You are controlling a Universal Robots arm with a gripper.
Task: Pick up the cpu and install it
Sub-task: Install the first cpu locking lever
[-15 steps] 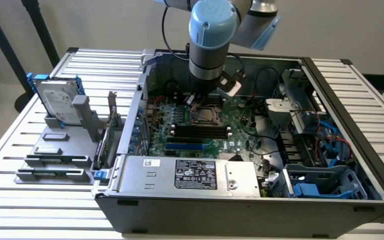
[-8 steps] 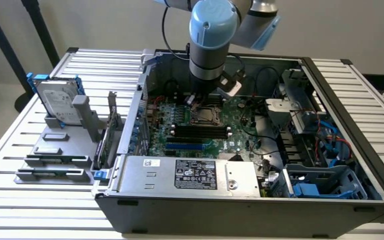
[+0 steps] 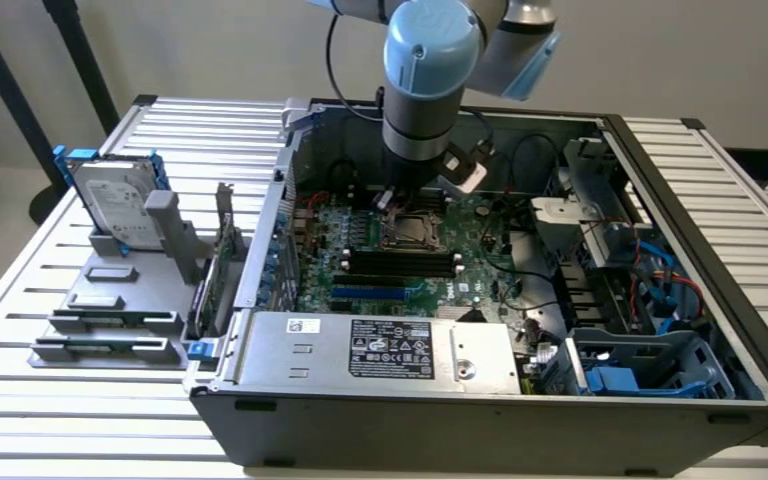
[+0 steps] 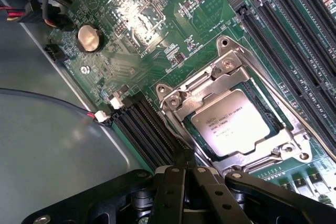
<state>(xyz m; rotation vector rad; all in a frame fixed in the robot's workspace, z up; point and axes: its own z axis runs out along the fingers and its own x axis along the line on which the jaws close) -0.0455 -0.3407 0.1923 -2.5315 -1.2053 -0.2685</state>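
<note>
The cpu (image 4: 231,120) already lies flat inside the socket frame (image 4: 226,72) on the motherboard (image 4: 157,30), its silver lid facing up and its printed markings readable, so the seating part of the job looks done. The gripper (image 4: 185,174) hangs just beside the socket's edge with its black fingers drawn fully together and nothing between them; it holds no part. In the exterior view the arm (image 3: 427,80) reaches down at a slant into the open computer case (image 3: 491,400), the gripper (image 3: 387,202) poised over the socket (image 3: 418,225), presumably so the tool can work from above. The case holds the green board, dark memory slots (image 3: 398,262), a power supply (image 3: 384,350) along its near wall and blue drive bays (image 3: 624,378) toward the exterior view's right. Outside the case, on the exterior view's left, a hard drive (image 3: 115,205) stands upright in a grey parts holder (image 3: 104,325).
</note>
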